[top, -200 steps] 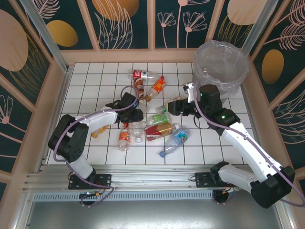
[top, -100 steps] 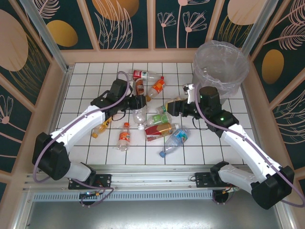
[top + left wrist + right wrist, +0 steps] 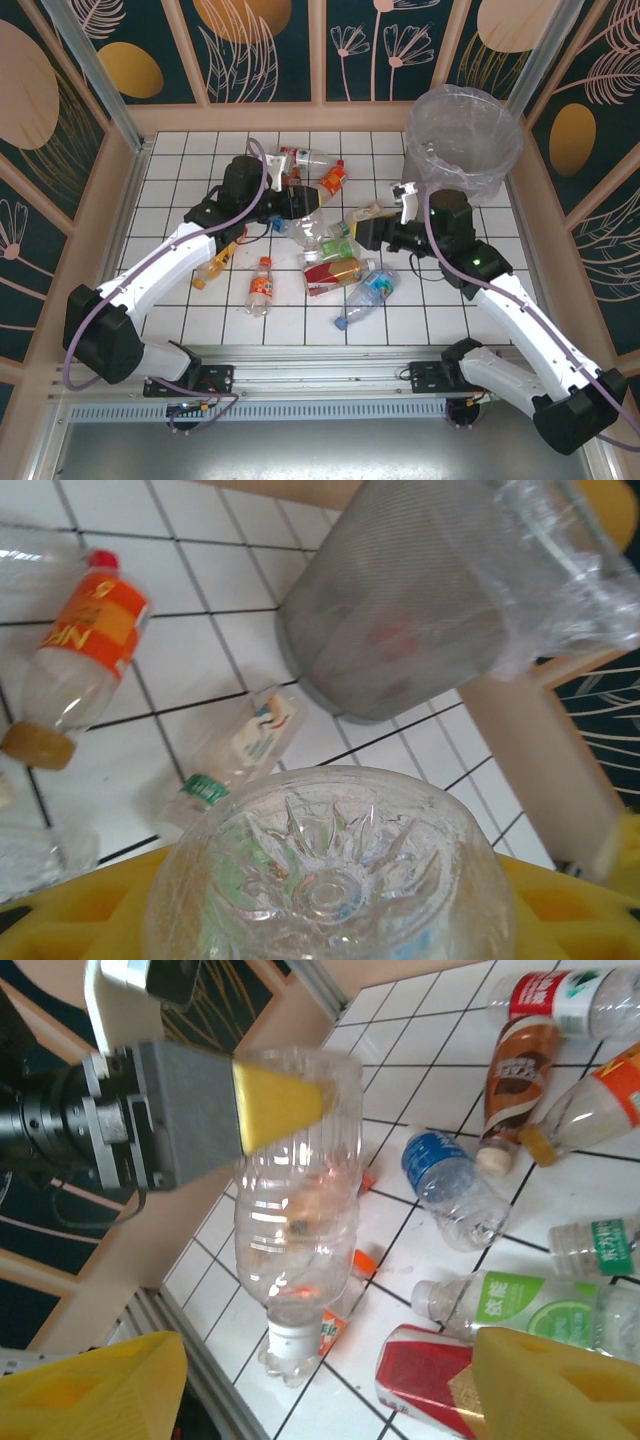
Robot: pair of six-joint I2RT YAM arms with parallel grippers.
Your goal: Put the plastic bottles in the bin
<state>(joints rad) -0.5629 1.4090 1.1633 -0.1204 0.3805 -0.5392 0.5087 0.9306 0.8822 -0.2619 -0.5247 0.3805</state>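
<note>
Top external view, starting at the left: a small orange-labelled plastic bottle point(image 3: 260, 288) lies by itself on the white tiled table point(image 3: 180, 180), well apart from the main scatter. Beyond it the left arm reaches toward the middle, and the left gripper point(image 3: 296, 207) is clamped on a clear, label-less plastic bottle point(image 3: 312, 232) that hangs clear of the tiles. The right wrist view shows the grip sits up near the bottle's base, with the capped neck pointing down. Under and just right of it lie a green-labelled bottle point(image 3: 335, 248), a crushed red-labelled bottle point(image 3: 335, 273) and a blue-labelled bottle point(image 3: 368, 292), all on the table. Next comes the right gripper point(image 3: 362, 233), facing the held bottle with its yellow fingers spread wide and nothing between them. At the far right stands the tall grey bin lined with a crinkled clear bag point(image 3: 470, 178), which the left wrist view shows ahead of the bottle. The main risk looks like the crossing, because the empty gripper sits between bottle and bin and the arms could knock together. Thin slick plastic may also buckle or slip from that grip. If this is a handover, letting go before the other fingers close would drop the bottle. A low approach could catch the bag or rim.
</note>
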